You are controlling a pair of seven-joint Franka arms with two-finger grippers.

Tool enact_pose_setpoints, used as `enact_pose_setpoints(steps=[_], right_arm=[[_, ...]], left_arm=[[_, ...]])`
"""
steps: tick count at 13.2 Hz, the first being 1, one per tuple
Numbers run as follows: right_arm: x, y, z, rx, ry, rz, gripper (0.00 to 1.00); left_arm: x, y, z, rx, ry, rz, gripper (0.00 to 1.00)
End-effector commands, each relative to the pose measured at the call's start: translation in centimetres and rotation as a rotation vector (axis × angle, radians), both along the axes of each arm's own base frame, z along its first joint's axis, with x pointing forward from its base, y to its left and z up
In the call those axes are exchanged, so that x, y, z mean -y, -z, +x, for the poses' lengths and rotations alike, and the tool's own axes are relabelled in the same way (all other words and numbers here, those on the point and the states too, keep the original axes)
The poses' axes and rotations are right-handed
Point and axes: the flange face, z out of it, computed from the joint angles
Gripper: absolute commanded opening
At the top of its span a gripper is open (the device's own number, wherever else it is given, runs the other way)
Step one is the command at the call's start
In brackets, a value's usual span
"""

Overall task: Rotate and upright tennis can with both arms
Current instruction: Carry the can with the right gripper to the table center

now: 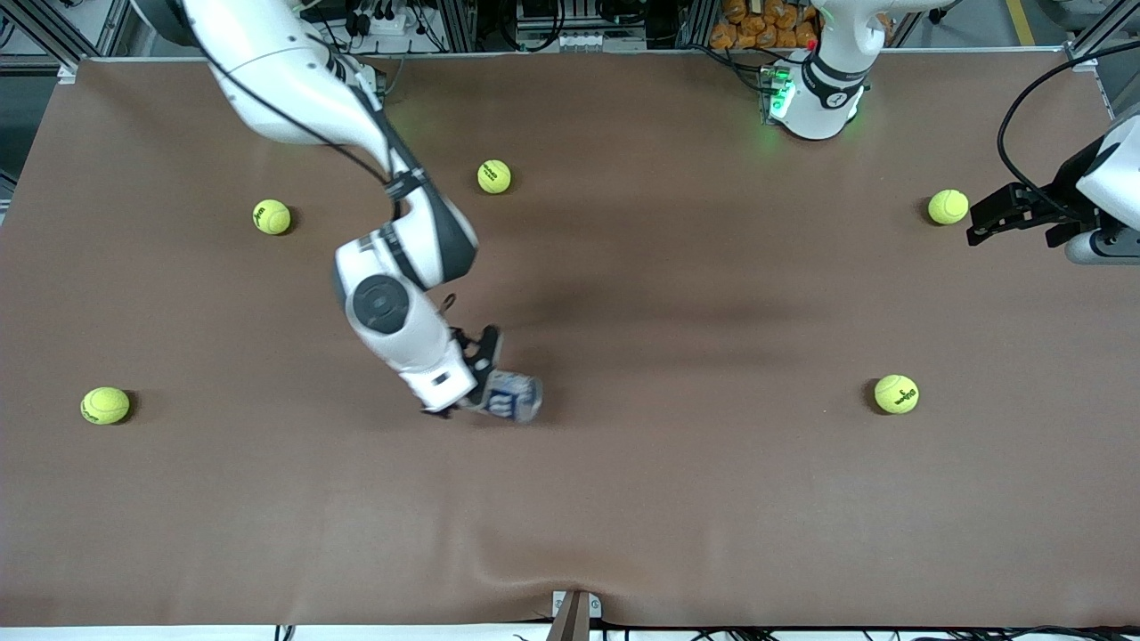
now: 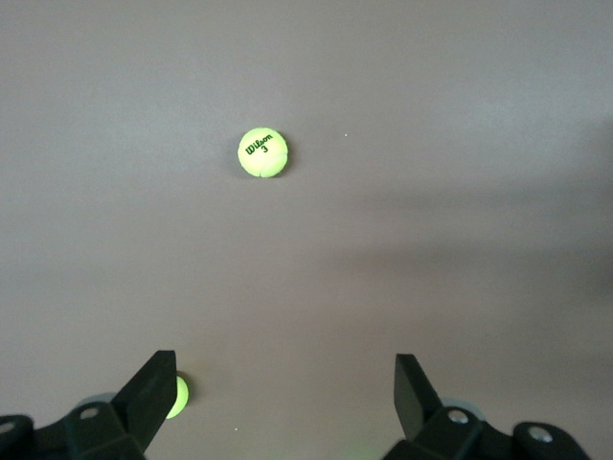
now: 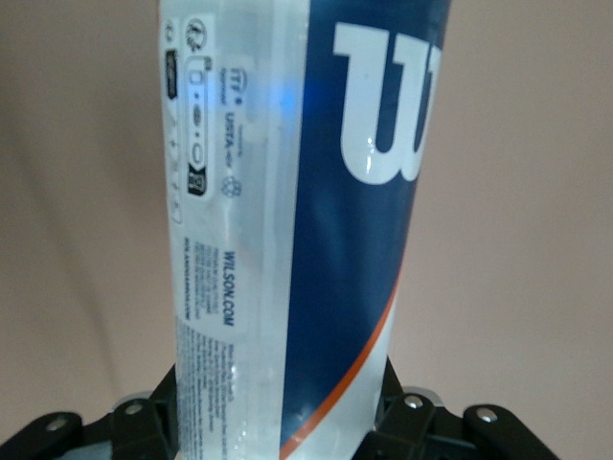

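My right gripper is clamped on the tennis can over the middle of the bench, around the middle of this light, smooth, easily dented tube, while my left gripper waits wide apart over the bench's left-arm end.

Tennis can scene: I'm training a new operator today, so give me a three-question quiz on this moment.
1. True or false: the right gripper is shut on the tennis can.
2. How many tennis balls lie on the table?
3. The left gripper is: A) shut on a ball, B) open over bare table at the left arm's end, C) touching the can.

Key: 1 true: its fingers flank the can's body in the right wrist view. 2 five. 3 B.
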Motion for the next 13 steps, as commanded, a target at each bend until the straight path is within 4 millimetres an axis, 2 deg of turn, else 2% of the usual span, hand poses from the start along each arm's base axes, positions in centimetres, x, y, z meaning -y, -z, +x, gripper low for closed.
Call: enact_pose_setpoints(steps=[1, 5, 7, 8, 11, 13], right_arm=[[-5.2, 1.6, -2.6, 0.05, -0.189, -0.016, 0.75], [-6.5, 5.8, -4.0, 0.038, -0.259, -0.096, 0.81], [-5.6, 6.0, -3.5, 0.029, -0.214, -0.093, 1.0], [-5.4, 5.9, -3.4, 0.025, -0.202, -0.093, 1.0], [-6.3, 4.3, -3.9, 0.025, -0.184, -0.08, 1.0], [-6.3, 0.4, -4.6, -0.024, -0.118, -0.09, 1.0]], left_arm=[[-0.1, -0.2, 0.1, 0.0, 0.008, 0.005, 1.0], [-0.1, -0.2, 0.1, -0.001, 0.008, 0.003, 1.0], [-0.1, -0.2, 0.1, -0.001, 0.008, 0.003, 1.0], [-0.1, -0.3, 0.1, 0.0, 0.008, 0.003, 1.0], [-0.2, -0.1, 0.1, -0.006, 0.008, 0.003, 1.0], [-0.2, -0.1, 0.1, -0.006, 0.006, 0.003, 1.0]])
